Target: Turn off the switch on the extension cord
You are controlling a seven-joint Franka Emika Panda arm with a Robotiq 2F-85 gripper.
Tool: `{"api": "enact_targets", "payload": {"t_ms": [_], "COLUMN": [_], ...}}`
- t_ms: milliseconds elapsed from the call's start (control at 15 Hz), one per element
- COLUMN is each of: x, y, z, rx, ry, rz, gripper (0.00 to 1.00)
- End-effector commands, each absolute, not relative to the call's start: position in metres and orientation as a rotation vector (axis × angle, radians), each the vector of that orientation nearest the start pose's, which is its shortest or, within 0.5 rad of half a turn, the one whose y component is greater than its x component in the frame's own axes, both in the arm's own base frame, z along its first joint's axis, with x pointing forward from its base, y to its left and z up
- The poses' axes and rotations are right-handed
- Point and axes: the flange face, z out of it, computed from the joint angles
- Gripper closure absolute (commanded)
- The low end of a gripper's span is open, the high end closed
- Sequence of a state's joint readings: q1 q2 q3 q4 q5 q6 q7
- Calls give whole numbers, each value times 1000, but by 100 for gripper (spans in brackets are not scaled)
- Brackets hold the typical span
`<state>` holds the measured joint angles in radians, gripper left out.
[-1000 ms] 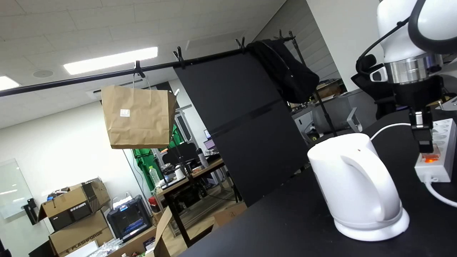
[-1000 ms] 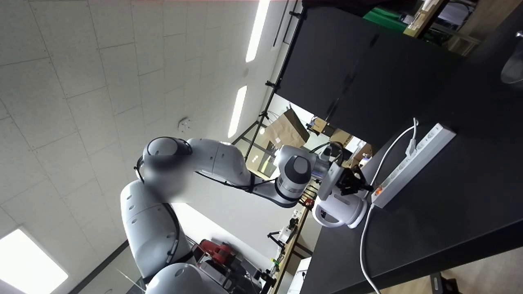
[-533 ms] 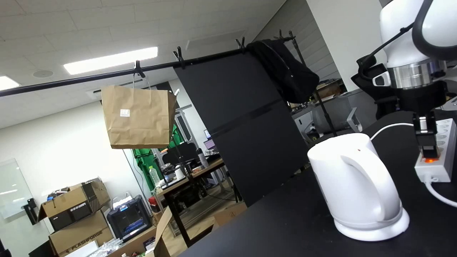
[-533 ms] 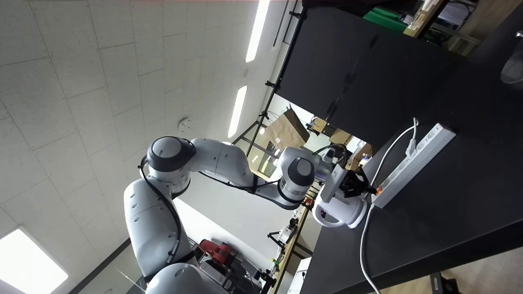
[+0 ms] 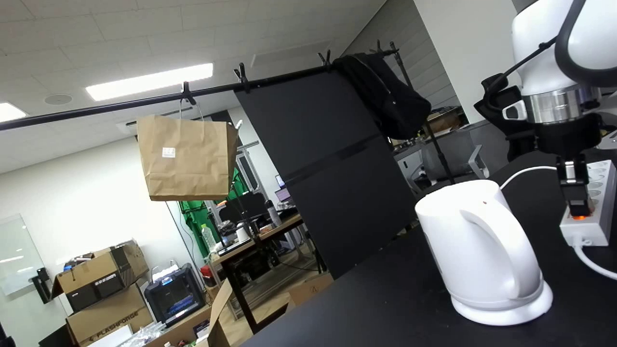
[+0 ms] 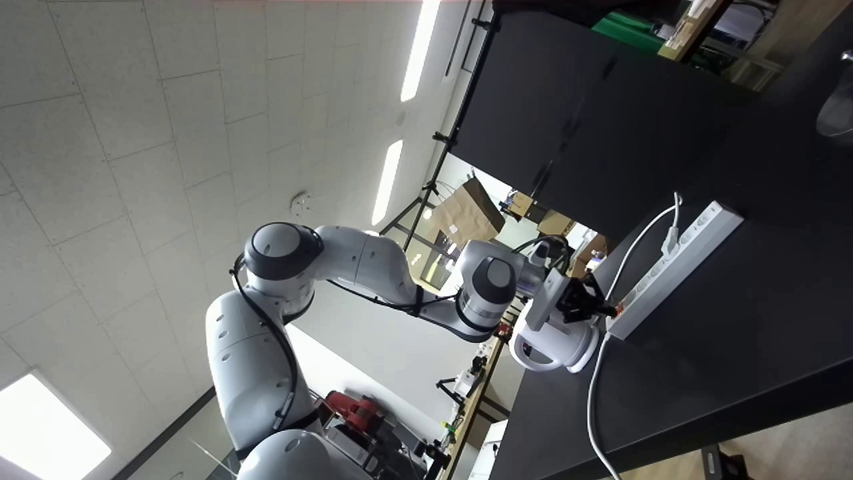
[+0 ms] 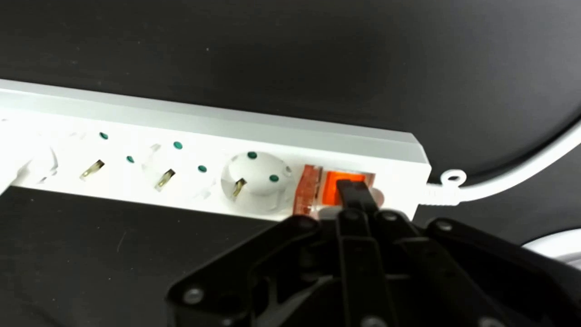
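Observation:
The extension cord, a white power strip [image 7: 218, 122], lies on the black table and shows in both exterior views [image 5: 597, 226] [image 6: 686, 263]. Its orange switch [image 7: 331, 190] glows at the cable end. A see-through reddish flap [image 7: 307, 190] stands open beside the switch. My gripper [image 7: 356, 188] is shut and empty, its fingertips together over the switch and covering its right part. In the exterior views the gripper [image 5: 580, 209] [image 6: 612, 311] points at the switch, with orange light [image 5: 579, 218] showing below the tips. The tips look in contact; how far the rocker is pressed is hidden.
A white kettle [image 5: 482, 260] stands on the black table close to the strip's switch end. A white cable [image 7: 522, 175] leaves that end. A plug [image 6: 670, 241] with a thin cable sits in one socket. A black board [image 5: 332, 168] hangs behind the table.
My shut gripper has come down from just above the switch onto it. In the last half second it has shifted only slightly. The switch glows in all frames; the strip has not moved.

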<state>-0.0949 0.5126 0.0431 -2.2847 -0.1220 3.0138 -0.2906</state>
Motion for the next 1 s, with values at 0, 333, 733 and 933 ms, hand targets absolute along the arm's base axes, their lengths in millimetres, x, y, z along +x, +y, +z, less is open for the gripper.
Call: {"api": "enact_targets", "payload": {"t_ms": [0,333,733,933], "x": [553,555,568,585], "y": [-20,-19,-20,-22], "z": [148,141,143,147], "rx": [-3124,-3125,-3126,-3116], "ry": [-558,-574,-565,-555], "rz": [-365,-349,-184,-75], "gripper": [100,100,100,100]}}
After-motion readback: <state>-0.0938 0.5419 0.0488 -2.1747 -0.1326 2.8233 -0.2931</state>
